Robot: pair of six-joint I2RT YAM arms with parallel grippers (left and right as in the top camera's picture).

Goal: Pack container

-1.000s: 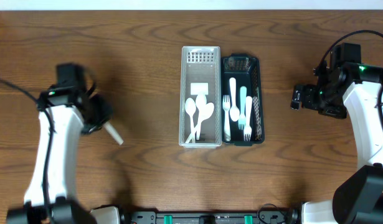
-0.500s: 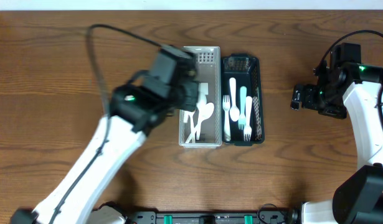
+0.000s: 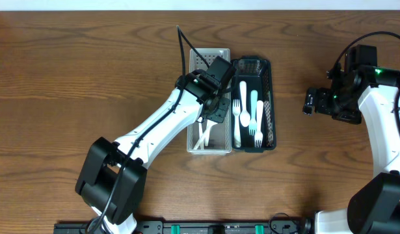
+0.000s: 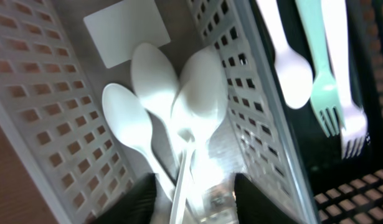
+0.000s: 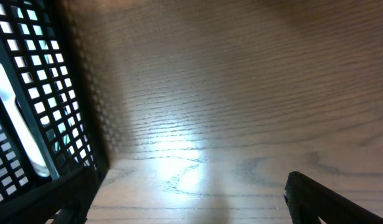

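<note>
A white slotted basket (image 3: pixel 209 52) holds white plastic spoons (image 3: pixel 201 138). A black mesh basket (image 3: pixel 268 65) beside it holds white and pale green forks (image 3: pixel 252 117). My left gripper (image 3: pixel 213 107) hovers just above the white basket. In the left wrist view its jaws (image 4: pixel 191 205) stand apart, open. A thin spoon handle runs between them, and three spoon bowls (image 4: pixel 197 93) lie just ahead. My right gripper (image 3: pixel 310 103) hovers open and empty over bare table right of the black basket (image 5: pixel 29 74).
A white label card (image 4: pixel 126 31) lies on the white basket's floor beyond the spoons. The black basket's wall (image 4: pixel 365 186) with its forks (image 4: pixel 325 93) sits right beside my left gripper. Wood table lies all around both baskets.
My left arm swung from the table's left side, carrying a white spoon, to above the white basket. Its jaws now stand apart around the spoon's handle. The right arm has not moved.
</note>
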